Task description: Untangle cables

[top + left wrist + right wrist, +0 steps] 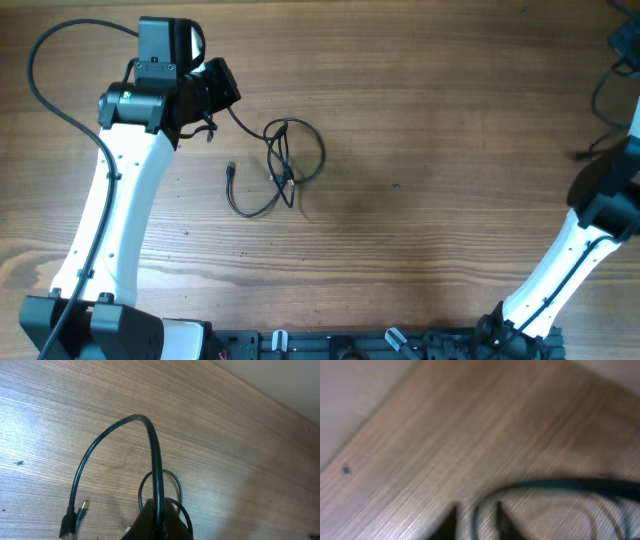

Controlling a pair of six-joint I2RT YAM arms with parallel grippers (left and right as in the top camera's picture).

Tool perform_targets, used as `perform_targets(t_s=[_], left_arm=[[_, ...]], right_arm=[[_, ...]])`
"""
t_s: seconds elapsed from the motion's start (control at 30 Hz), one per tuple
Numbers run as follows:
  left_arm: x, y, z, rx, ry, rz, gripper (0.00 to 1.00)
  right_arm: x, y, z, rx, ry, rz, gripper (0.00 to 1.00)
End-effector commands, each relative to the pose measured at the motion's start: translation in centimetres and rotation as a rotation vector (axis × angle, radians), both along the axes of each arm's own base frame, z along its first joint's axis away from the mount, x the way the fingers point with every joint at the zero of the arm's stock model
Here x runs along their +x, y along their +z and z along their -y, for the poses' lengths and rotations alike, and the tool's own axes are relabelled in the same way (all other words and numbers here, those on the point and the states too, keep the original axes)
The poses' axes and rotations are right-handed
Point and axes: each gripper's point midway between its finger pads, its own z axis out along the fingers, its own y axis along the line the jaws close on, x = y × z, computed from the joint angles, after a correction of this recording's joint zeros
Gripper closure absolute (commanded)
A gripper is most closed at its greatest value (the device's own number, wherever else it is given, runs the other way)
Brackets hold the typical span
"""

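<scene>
A tangle of thin black cables [285,160] lies in loose loops left of the table's middle, with a small plug end [232,170] at its left. My left gripper [207,103] sits up and left of the tangle, shut on one cable that runs to the loops. In the left wrist view that cable [150,435] rises from between the shut fingers [172,522], arcs over and comes down to a plug [67,525]. In the blurred right wrist view my right gripper [476,522] is open, and a black cable [545,485] curves down between its fingertips.
Another thin black cord [603,95] lies at the far right edge of the table, beside the right arm [570,250]. The left arm's thick black wiring [45,60] loops at the far left. The table's back edge [280,402] shows in the left wrist view.
</scene>
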Motion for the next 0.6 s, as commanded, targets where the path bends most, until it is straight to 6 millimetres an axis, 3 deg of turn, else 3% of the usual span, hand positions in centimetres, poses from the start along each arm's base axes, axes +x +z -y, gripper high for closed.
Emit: perform_targets(t_s=[0.0,0.1,0.17,0.27,0.33,0.4,0.57], left_arm=[[-0.1,0.1,0.9,-0.004,-0.015,0.001,0.96],[-0.2,0.1,1.5,-0.004,-0.029,-0.001,0.96],[-0.4,0.1,2.2,-0.004,-0.045,0.0,0.96],[-0.4,0.1,2.3,-0.005,-0.049,0.001,0.96],[0.0,0.6,2.9,-0.031,-0.068,0.024,0.96],[1.0,2.8,5.4,-0.167,-0.138,0.106,0.96],[3.7,7.6,7.3,-0.44,-0.039,0.228,0.96]], right_arm=[[-0.2,0.6,1.3,0.009,-0.069,0.046,0.0],[-0.8,4.3,0.5,0.013,-0.05,0.091,0.0],[-1.1,10.9,-1.8,0.006,0.073,0.197,0.0],[-2.1,20.1,-8.8,0.037,0.426,0.369,0.0],[-4.3,23.9,-15.4,0.169,0.623,0.446,0.0],[-6.5,25.0,-21.7,0.337,0.735,0.436,0.0],[-7.1,23.7,-35.6,0.447,1.042,0.339,0.0]])
